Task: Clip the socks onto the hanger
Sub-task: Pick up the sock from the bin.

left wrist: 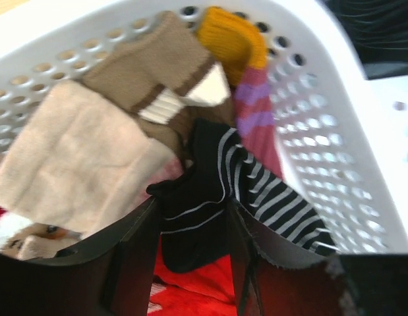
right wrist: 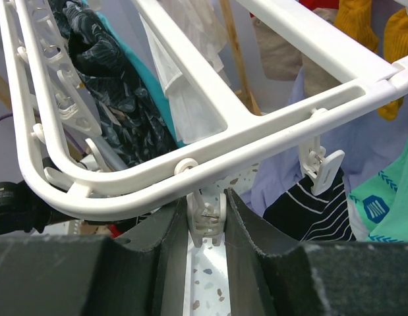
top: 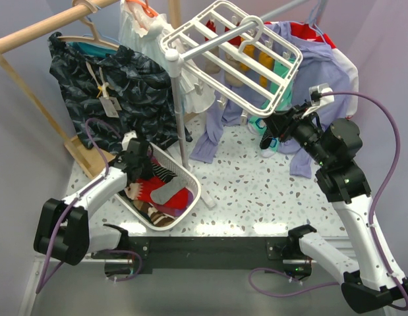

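Reaching down into the white basket (top: pixel 194 182) at the lower left of the overhead view, your left gripper (top: pixel 144 171) has little room: in its wrist view the perforated basket wall (left wrist: pixel 322 131) curves close along the top and right edges. There the left gripper (left wrist: pixel 190 210) stands with its jaws moderately apart around a black striped sock (left wrist: pixel 269 204), which fills the gap from finger to finger. You cannot tell whether they are pinching it or only straddling it. The red socks (left wrist: pixel 197 280) lie beneath that black sock at the bottom edge of the wrist view, and show as red cloth (top: pixel 180 199) in the basket from overhead. A beige cloth (left wrist: pixel 78 158) and a brown sock (left wrist: pixel 151 72) crowd the left side. At the upper right of the overhead view, your right gripper (top: pixel 271 125) sits at the lower corner of the tilted hanger (top: pixel 277 99). In its wrist view the hanger rim (right wrist: pixel 289 122) crosses just above the right gripper (right wrist: pixel 207 204), whose jaws are drawn narrow onto a small white clip (right wrist: pixel 207 220) hanging under the rim, a finger against each side. A second clip (right wrist: pixel 322 168) hangs just to the right. Bare speckled table (top: pixel 256 191) lies open between the basket and the right arm.
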